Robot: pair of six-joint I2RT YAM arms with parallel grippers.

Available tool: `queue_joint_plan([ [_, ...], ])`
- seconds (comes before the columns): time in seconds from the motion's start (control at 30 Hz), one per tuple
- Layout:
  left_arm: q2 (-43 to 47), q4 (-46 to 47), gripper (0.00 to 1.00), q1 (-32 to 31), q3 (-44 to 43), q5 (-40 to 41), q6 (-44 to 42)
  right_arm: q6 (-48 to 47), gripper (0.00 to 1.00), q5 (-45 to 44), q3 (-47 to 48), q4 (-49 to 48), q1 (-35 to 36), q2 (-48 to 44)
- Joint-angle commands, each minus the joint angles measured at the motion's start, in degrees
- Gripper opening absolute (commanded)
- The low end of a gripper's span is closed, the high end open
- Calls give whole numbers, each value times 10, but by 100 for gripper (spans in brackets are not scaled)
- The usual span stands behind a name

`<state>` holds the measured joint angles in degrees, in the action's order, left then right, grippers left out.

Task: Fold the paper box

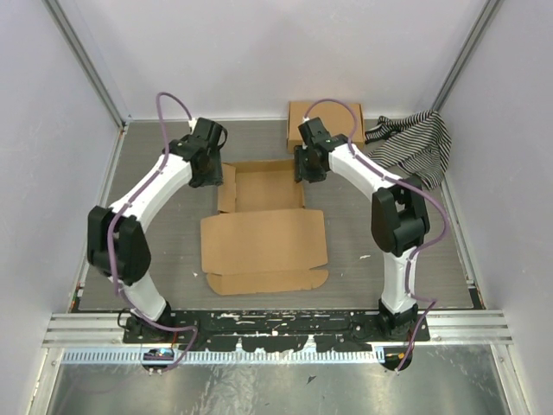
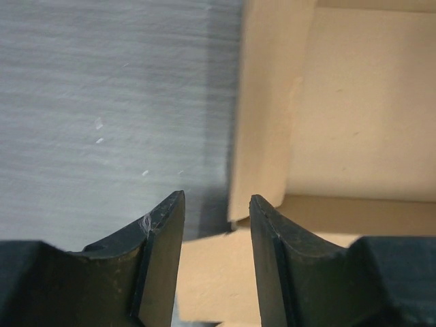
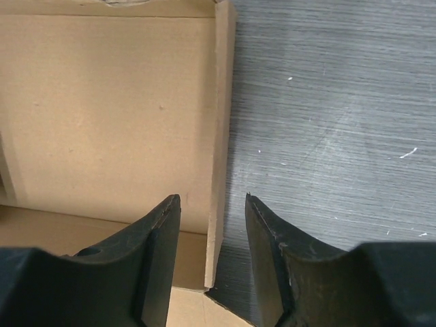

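The paper box [image 1: 263,232] is seen mid-table, lid flat toward 6 o'clock, side walls [image 3: 221,102] half up. L claw [image 2: 216,197] at its 10 o'clock & R claw [image 3: 212,197] at 2 o'clock are seen partly apart, nothing pinched. If a wall is missed, it could flop back down, or the box could be pushed crooked.

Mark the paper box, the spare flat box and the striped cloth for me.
paper box [image 1: 263,242], top view, large near panel.
spare flat box [image 1: 341,121], top view, its top face.
striped cloth [image 1: 415,143], top view, middle of the folds.
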<state>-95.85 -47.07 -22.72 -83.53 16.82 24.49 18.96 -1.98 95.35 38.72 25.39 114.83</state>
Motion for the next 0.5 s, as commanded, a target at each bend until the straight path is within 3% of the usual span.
queue_joint_plan([
  [0.0, -77, 2, 49, -1, -84, -83, -4, -9, 49, 28, 33, -16, 2, -1],
  [0.27, -148, -53, 46, -1, -114, -63, -6, -12, 47, 21, 43, 1, 2, 40],
  [0.47, -175, -47, 46, -1, -96, -65, -7, -18, 39, 15, 17, 2, 2, 43],
])
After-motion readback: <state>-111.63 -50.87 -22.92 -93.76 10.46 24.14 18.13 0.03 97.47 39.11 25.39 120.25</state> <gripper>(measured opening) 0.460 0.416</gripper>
